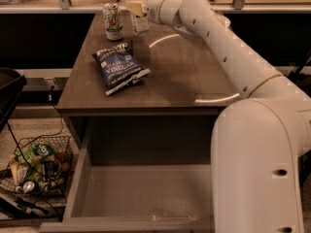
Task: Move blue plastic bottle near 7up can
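Camera view: looks down on a brown bench [184, 81] whose far end lies toward the top of the frame.
Gripper: the gripper [137, 6] is at the upper centre of the frame, over the far end of the bench. It is clasped on the blue plastic bottle, with a pale yellowish pad lying across the bottle's front.
Blue plastic bottle: the blue plastic bottle [141, 25] stands upright at the upper centre, clear-walled, with its top reaching the upper edge of the frame. Whether its base rests on the bench or hangs just above it cannot be told.
7up can: the 7up can [112, 21] stands upright on the bench just left of the bottle. It is near the bottle, not touching it, and has a silver top and red and green marks on a pale body.
Chip bag: a dark blue chip bag [120, 67] with white print lies flat on the left half of the bench. It sits below the can in the frame, apart from both can and bottle.
Arm: the white arm [228, 57] runs from the bulky white body at the lower right diagonally up to the upper centre.
Drawer: an open drawer [141, 193] with a grey inside fills the bottom centre, under the bench's near edge.
Wire basket: a wire basket [36, 166] sits on the floor at the lower left, holding green packaging and other clutter.
Reflections: curved bright arcs show on the bench top under the arm.
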`<state>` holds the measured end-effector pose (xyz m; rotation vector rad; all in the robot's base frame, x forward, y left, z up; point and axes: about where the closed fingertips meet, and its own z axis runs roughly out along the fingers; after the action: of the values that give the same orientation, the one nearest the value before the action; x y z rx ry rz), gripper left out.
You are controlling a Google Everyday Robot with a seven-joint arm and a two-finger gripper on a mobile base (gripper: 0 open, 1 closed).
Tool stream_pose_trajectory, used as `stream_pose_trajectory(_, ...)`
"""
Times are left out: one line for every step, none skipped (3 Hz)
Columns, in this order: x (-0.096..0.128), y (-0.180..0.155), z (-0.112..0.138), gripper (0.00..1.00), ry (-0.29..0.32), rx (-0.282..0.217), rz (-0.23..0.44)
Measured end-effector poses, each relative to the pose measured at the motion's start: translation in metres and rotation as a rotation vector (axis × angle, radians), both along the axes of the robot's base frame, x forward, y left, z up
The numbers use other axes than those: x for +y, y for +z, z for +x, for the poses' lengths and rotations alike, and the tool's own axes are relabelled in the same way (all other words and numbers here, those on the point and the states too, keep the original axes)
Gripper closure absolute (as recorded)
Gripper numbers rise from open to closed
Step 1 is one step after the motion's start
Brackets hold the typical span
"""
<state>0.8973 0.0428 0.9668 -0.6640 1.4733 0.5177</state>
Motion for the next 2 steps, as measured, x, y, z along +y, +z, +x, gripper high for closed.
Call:
stream_pose_trajectory(-0.002,-0.005,0.004,1.00,-0.007,0.011,0.005)
stream_pose_trajectory(-0.008,-0.016,0.004,1.00,-0.025,0.033,0.007)
